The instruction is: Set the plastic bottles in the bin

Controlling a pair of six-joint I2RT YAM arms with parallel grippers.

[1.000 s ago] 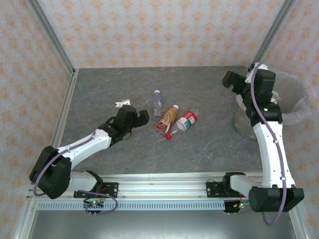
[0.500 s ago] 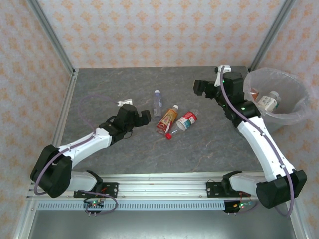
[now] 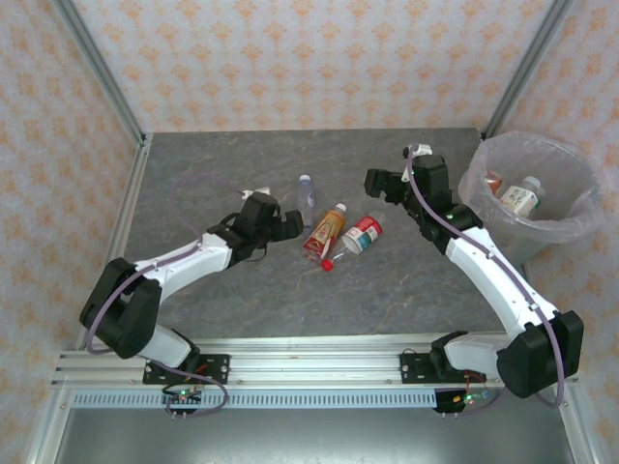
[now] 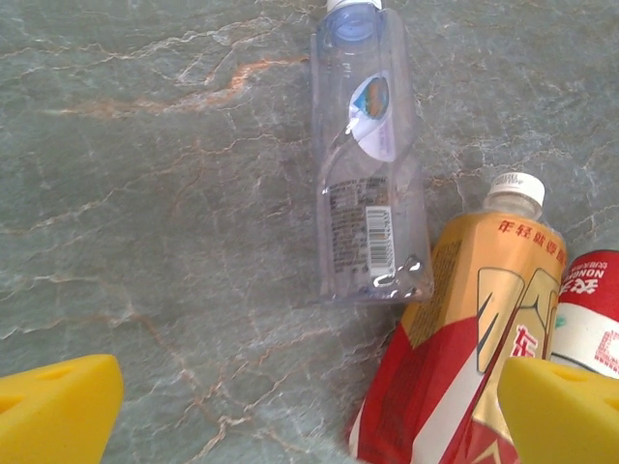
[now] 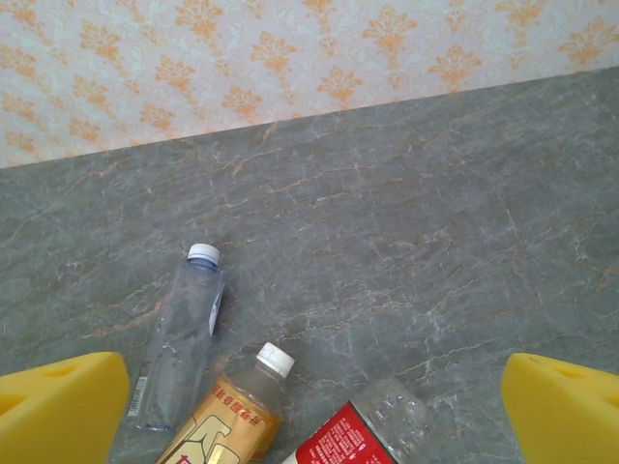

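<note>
R claw (image 3: 371, 182) has swung back from bin (image 3: 566, 228) toward frame centre, fingers apart, empty. L claw (image 3: 283, 223), also apart, edges nearer the clear bottle (image 3: 307, 190). So one drop looks done, and 3 are left on the table.

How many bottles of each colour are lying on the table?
clear bottle with a white cap: 1
orange-yellow label bottle with a white cap: 1
red label bottle: 1
Total lying on the table: 3
</note>
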